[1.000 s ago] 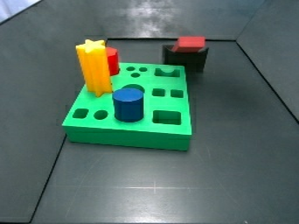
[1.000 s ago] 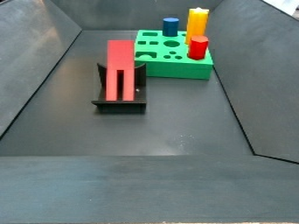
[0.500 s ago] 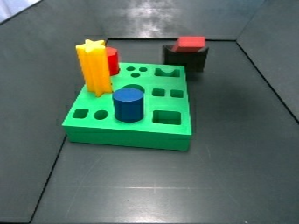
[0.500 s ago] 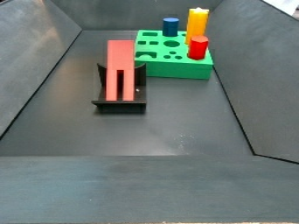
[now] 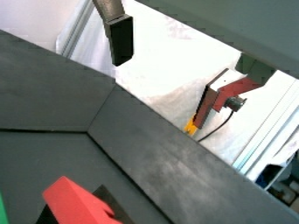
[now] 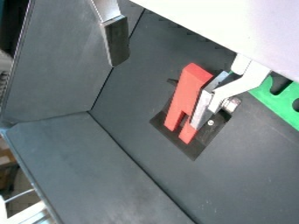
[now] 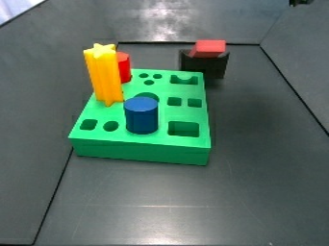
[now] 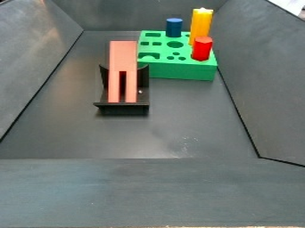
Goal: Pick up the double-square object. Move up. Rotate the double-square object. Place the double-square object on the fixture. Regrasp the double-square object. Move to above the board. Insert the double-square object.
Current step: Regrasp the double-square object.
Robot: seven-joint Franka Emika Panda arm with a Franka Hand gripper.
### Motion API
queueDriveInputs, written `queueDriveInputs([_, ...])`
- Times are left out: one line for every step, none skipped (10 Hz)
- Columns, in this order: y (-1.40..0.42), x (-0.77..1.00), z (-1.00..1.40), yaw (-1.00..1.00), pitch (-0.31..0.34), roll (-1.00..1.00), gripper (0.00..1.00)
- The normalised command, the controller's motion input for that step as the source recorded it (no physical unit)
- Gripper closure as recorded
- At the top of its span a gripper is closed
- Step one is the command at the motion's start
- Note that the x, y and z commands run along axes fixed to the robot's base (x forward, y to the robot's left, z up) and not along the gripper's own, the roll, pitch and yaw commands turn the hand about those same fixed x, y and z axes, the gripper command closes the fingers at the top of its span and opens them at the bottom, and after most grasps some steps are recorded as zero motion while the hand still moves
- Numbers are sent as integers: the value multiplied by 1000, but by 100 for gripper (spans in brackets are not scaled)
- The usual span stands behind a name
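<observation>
Regrasp pending: the double-square object (image 8: 123,69) lies on the fixture (image 8: 121,101); the gripper (image 6: 176,61), high above it, fingers (image 6: 115,39) spread and empty, must descend.

The gripper (image 6: 170,61) sits high with its 2 fingers (image 6: 114,37) apparently spread wide, holding nothing.

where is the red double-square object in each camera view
Wrist view: double-square object, a corner at the picture's edge.
Wrist view: lying on the fixture, below the open gripper.
Side view, behind the board.
Side view, beside the board.
Shared landmark: fixture.
</observation>
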Motion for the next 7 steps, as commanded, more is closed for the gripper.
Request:
queueDriveInputs([-35,86,7,214,79,178,0])
queueDriveInputs([-41,73,-4,206,45,153,0])
queueDriveInputs([48,28,-1000,179,17,137,0])
queueDriveInputs([47,30,-1000,162,6,132,0])
queueDriveInputs([45,45,-1000,136,-42,117,0])
queueDriveInputs([40,53,-1000,115,-75,96,0])
queueDriveInputs([38,60,-1000,92,-97,77,0])
